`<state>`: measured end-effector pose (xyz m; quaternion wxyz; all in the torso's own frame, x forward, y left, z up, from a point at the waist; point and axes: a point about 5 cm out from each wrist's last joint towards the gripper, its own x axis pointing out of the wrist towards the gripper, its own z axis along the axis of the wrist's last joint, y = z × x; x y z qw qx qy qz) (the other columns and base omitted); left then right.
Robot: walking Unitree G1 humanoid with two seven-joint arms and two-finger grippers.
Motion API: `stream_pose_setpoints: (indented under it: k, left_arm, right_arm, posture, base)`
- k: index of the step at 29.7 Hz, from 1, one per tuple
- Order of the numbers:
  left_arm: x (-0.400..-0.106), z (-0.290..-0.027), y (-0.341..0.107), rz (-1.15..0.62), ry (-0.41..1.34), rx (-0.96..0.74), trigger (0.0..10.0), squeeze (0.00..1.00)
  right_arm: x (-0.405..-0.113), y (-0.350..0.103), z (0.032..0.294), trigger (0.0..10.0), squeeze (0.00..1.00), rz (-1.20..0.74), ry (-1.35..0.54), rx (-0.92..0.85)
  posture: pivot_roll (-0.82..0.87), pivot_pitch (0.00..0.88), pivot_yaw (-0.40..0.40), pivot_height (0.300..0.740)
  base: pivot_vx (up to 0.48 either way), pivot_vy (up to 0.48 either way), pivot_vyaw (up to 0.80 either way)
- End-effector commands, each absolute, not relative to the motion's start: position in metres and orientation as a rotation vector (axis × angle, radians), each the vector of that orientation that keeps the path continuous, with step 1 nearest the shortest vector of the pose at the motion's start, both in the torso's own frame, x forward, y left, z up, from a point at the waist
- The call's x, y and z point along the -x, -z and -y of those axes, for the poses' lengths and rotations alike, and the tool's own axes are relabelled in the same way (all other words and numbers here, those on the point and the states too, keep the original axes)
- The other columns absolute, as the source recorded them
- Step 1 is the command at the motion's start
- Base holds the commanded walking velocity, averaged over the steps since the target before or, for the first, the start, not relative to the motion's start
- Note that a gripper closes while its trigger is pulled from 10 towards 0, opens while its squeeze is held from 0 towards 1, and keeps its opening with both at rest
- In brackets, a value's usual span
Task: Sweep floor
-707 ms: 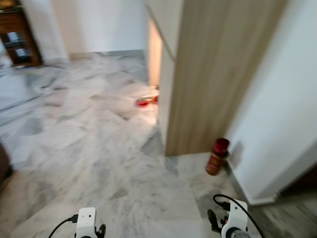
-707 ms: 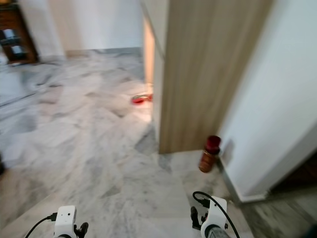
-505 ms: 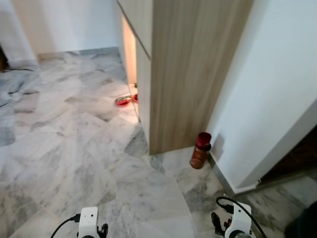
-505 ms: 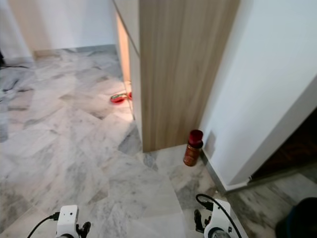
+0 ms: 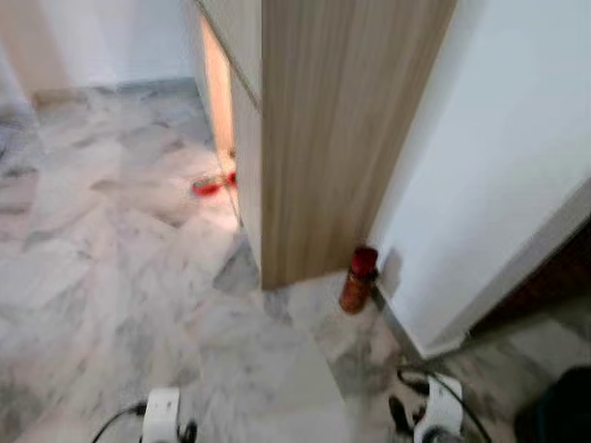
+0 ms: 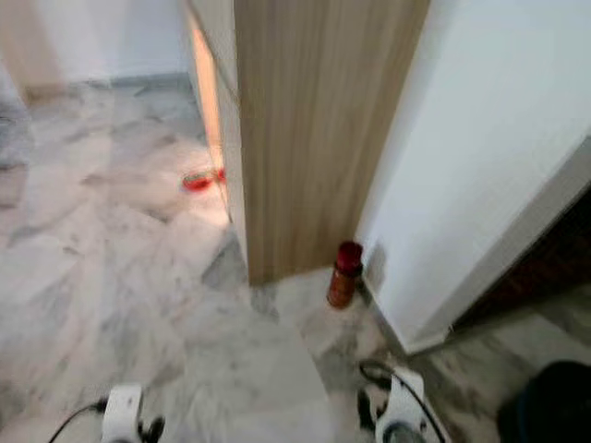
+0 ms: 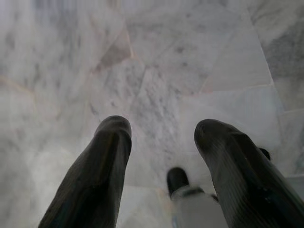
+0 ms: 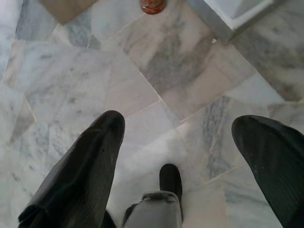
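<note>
Hanging low, my left gripper (image 7: 161,137) and right gripper (image 8: 178,135) spread their fingers over marble floor (image 5: 120,277). Just right of centre, a red-capped bottle (image 5: 358,280) stands upright by the wooden cabinet (image 5: 323,138).

Both arms hung low at the bottom edge of the head camera's picture, each showing little more than a white wrist housing with a black cable looping off it. The left gripper (image 7: 161,142) pointed down at the floor, its two long black fingers (image 7: 102,166) spread apart with nothing between them. The right gripper (image 8: 178,137) pointed down likewise (its fingers (image 8: 90,161) stood wider apart than the left pair) and also held nothing. From the head, the left wrist (image 5: 162,415) sat at lower left and the right wrist (image 5: 439,415) at lower right, well apart, both somewhat blurred.
</note>
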<state>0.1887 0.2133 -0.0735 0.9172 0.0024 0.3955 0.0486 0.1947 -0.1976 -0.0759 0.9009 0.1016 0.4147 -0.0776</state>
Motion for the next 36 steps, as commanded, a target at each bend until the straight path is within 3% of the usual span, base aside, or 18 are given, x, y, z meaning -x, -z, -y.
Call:
stream_pose_setpoints:
  k: [1, 36]
  left_arm:
    - [-0.1930, -0.2071, 0.0726, -0.810, -0.076, -0.011, 10.0, 0.00]
    - [-0.2015, -0.2080, 0.0671, -0.770, -0.080, -0.013, 10.0, 0.00]
  right_arm:
    - [-0.1882, 0.0787, 0.2025, 10.0, 0.00, -0.881, 0.178, -0.202]
    - [-0.1870, 0.0789, 0.2045, 10.0, 0.00, -0.882, 0.198, -0.193]
  posture:
    - [0.03, 0.000, -0.004, 0.740]
    - [0.03, 0.000, -0.002, 0.740]
  base:
    - [0.000, -0.251, -0.71]
    - [0.000, -0.070, -0.69]
